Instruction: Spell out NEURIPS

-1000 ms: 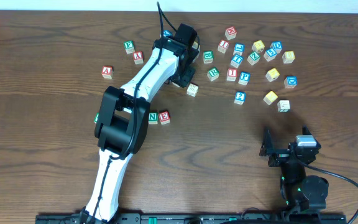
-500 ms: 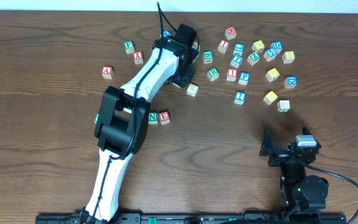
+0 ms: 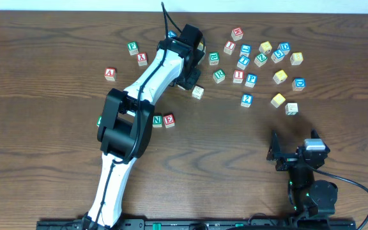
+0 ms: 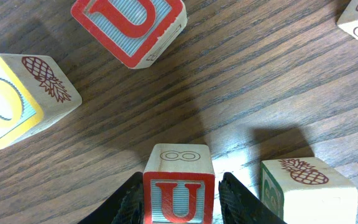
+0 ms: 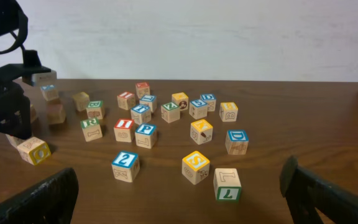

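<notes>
Left gripper (image 4: 180, 190) jaws stand open around a red U cube (image 4: 179, 177), well beyond the N cube (image 3: 157, 119), which sits just beside an E cube (image 3: 168, 119). Right gripper (image 5: 179, 193), off to the N cube's right, gapes wide around nothing.

Wooden table (image 3: 43, 160) bears scattered alphabet cubes (image 3: 251, 80); N (image 3: 157, 119) beside E (image 3: 168, 119).

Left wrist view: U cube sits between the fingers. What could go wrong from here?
1. The left gripper straddles, not yet gripping, the red U cube close beside the green-lettered pineapple cube; a sideways swing could knock that one.
2. Setting it down after the E cube may nudge that and the N cube out of line.
</notes>
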